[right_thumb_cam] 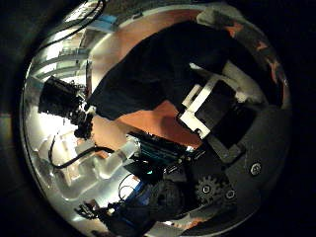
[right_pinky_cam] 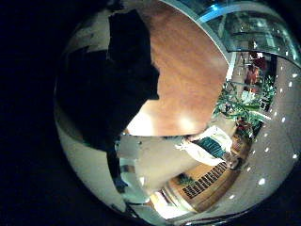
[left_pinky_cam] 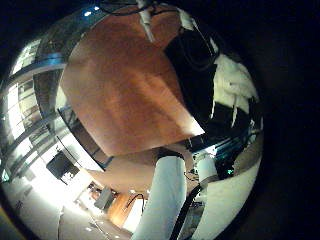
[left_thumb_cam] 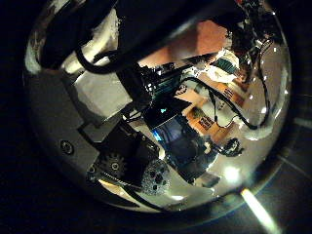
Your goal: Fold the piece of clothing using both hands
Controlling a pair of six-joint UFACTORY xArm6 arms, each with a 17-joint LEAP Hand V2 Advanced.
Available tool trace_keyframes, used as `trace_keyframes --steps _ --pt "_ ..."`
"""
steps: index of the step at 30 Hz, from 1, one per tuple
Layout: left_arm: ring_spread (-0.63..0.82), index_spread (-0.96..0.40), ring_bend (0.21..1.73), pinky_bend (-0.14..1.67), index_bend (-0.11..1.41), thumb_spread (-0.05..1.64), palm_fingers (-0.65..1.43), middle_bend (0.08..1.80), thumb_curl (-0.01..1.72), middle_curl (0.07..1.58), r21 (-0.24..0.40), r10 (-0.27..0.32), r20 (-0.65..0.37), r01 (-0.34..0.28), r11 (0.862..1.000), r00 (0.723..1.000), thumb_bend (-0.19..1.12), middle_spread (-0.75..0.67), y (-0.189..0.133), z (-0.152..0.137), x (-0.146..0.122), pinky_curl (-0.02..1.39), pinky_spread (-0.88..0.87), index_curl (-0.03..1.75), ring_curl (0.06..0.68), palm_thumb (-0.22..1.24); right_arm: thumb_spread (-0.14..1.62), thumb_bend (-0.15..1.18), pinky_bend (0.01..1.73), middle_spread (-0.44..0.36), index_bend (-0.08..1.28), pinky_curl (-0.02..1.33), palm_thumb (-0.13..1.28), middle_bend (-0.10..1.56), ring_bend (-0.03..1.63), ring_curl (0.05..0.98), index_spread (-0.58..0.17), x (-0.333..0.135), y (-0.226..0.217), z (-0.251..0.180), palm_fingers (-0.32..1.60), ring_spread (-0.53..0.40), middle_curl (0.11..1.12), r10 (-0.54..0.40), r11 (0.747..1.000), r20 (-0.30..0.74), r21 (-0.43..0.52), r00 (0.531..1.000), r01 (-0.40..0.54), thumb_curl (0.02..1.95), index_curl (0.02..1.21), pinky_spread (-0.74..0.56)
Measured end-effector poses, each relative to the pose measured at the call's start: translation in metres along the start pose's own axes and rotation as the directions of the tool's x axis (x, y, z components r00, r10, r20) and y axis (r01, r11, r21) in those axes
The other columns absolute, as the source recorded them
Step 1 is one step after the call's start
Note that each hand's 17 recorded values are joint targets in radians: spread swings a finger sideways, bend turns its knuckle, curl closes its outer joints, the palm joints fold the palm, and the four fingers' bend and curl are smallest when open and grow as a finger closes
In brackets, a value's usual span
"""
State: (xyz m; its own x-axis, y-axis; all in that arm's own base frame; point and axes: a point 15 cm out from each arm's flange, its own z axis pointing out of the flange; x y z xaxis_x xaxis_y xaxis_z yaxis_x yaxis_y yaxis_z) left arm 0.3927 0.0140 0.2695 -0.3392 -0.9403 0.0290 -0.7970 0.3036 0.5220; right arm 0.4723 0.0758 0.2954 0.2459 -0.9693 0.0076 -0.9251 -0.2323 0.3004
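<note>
Table [left_pinky_cam: 130,90] of bare wood lies under both my palms, with a glazed wall [left_pinky_cam: 25,110] of the room beyond its far edge.

From my left hand [left_pinky_cam: 235,85] I see my own fingers reaching in over the edge of the piece of clothing [left_pinky_cam: 195,65]. They lie against the cloth in that view, but I cannot tell whether they are touching it or hanging just above it, nor whether they are straight or bent round a fold. The thumb-side camera on that hand shows mostly my own body, gears and wiring, with only a sliver of table past them.

From my right hand [right_thumb_cam: 212,104] the fingers stand just beside the near edge of the piece of clothing, which is lifted off the table and fills much of both right palm views, so it is close under that palm. Whether those fingers grip the cloth I cannot tell.

Farther out, the little-finger-side camera on my right hand shows open table beside the cloth, an arm [right_pinky_cam: 141,160] crossing below it, and a person in a white top beyond the table's edge, well apart from the cloth.
</note>
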Motion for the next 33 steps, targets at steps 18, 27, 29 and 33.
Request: trace_keyframes --steps 18,27,29,33 --pt "-0.44 -0.75 1.31 1.03 0.51 1.12 1.00 1.04 0.46 0.93 0.048 -0.151 -0.053 0.153 0.987 0.987 -0.02 -0.51 -0.093 0.047 -0.063 0.65 -0.61 1.21 0.497 0.57 1.23 -0.02 1.11 -0.220 0.41 0.76 0.88 0.91 1.29 0.717 -0.439 0.021 -0.119 0.064 0.61 -0.260 0.87 0.091 0.983 -0.082 0.166 0.992 -0.076 0.49 0.99 -0.41" --pt "-0.40 -0.63 1.15 0.92 0.33 1.13 0.21 0.66 0.43 0.83 0.093 -0.197 -0.080 0.204 0.975 0.977 -0.03 -0.40 -0.105 0.042 -0.087 0.68 -0.57 1.11 0.474 0.51 1.28 -0.04 0.93 -0.114 0.16 0.64 0.67 0.47 0.97 0.537 -0.462 0.045 -0.114 0.035 -0.03 -0.122 0.62 0.124 0.967 -0.072 0.231 0.990 -0.105 0.40 0.66 0.01" --pt "-0.35 -0.57 1.15 0.94 0.30 1.13 0.12 0.52 0.43 0.79 0.104 -0.200 -0.083 0.208 0.973 0.976 -0.03 -0.31 -0.102 0.037 -0.090 0.69 -0.53 1.08 0.470 0.49 1.28 -0.03 0.91 -0.098 0.16 0.63 0.63 0.45 0.94 0.513 -0.456 0.054 -0.108 0.020 -0.02 -0.096 0.60 0.141 0.960 -0.068 0.254 0.988 -0.120 0.39 0.62 0.08" --pt "-0.14 -0.36 1.05 0.84 0.18 1.13 -0.06 0.24 0.39 0.61 0.147 -0.210 -0.102 0.223 0.964 0.972 -0.04 0.00 -0.095 0.021 -0.093 0.67 -0.33 0.96 0.413 0.38 1.28 -0.02 0.83 -0.075 0.17 0.56 0.57 0.44 0.89 0.467 -0.434 0.085 -0.090 0.001 0.04 -0.060 0.55 0.193 0.947 -0.052 0.272 0.980 -0.172 0.37 0.54 0.23"
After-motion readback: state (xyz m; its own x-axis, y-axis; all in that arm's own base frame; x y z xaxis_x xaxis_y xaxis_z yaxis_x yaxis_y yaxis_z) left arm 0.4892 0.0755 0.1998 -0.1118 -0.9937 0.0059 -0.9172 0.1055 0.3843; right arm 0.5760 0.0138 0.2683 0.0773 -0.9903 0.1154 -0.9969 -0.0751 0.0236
